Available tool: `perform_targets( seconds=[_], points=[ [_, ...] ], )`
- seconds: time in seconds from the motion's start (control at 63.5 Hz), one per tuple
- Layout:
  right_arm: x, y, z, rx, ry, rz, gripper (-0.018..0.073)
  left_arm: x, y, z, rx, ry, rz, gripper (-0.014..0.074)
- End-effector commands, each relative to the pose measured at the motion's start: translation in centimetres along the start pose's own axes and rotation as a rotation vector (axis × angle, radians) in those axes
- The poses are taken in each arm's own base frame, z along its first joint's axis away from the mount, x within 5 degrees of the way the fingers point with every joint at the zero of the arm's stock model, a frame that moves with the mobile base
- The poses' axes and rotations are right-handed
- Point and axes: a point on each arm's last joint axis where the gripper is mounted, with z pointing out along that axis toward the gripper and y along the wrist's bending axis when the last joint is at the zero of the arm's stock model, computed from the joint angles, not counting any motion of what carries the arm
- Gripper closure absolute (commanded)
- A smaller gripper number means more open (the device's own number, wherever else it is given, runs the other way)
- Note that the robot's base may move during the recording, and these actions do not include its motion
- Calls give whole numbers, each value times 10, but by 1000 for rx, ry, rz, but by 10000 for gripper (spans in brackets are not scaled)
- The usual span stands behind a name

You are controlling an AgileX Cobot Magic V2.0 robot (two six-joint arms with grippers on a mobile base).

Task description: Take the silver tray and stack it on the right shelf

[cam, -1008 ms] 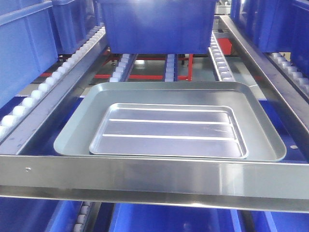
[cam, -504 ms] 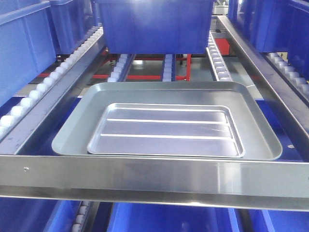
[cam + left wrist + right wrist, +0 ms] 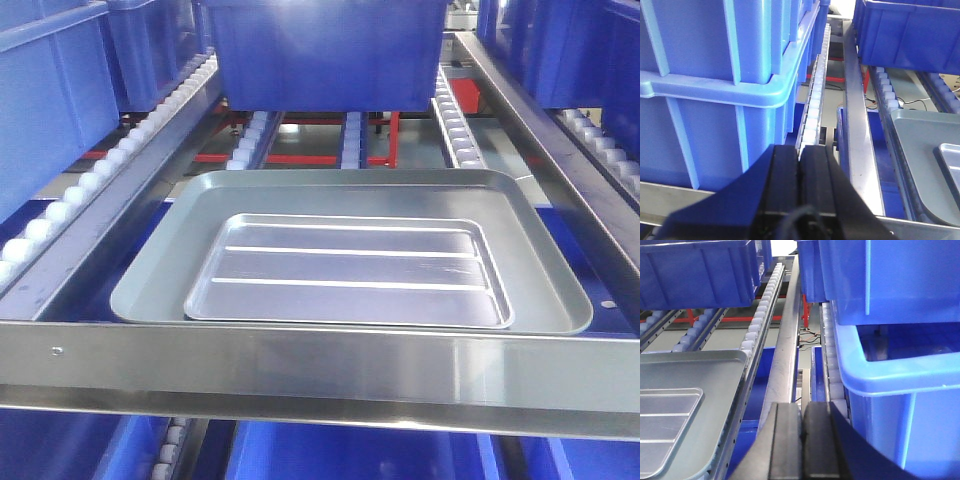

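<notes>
The silver tray (image 3: pixel 350 270), shiny with two long ridges, lies flat inside a larger dull grey tray (image 3: pixel 160 270). Both rest on the right shelf, a steel flow-rack level with white roller rails and a broad front bar (image 3: pixel 320 365). Neither gripper shows in the front view. In the left wrist view my left gripper (image 3: pixel 800 150) is shut and empty, left of the trays; a corner of the silver tray (image 3: pixel 951 155) shows at the right edge. In the right wrist view my right gripper (image 3: pixel 802 407) is shut and empty, right of the silver tray (image 3: pixel 665 415).
A blue bin (image 3: pixel 325 50) sits on the rollers just behind the trays. Stacked blue bins (image 3: pixel 715 75) stand close to the left gripper, and more blue bins (image 3: pixel 900 315) close to the right gripper. Steel side rails (image 3: pixel 540 130) and roller tracks (image 3: pixel 455 125) border the lane.
The front view shifted slightly left half a second ago and has come back. The trays lie as before.
</notes>
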Motion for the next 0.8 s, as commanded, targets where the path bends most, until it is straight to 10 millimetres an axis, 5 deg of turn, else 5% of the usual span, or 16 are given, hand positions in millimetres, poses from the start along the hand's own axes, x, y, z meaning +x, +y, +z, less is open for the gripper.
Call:
perform_targets(
  seconds=[0.0, 0.787],
  points=[
    [-16, 1, -3, -4, -136, -15, 506, -2, 0, -1, -1, -83, -7, 689],
    [-16, 1, -3, -4, -136, -15, 506, -2, 0, -1, -1, -83, -7, 689]
  ],
)
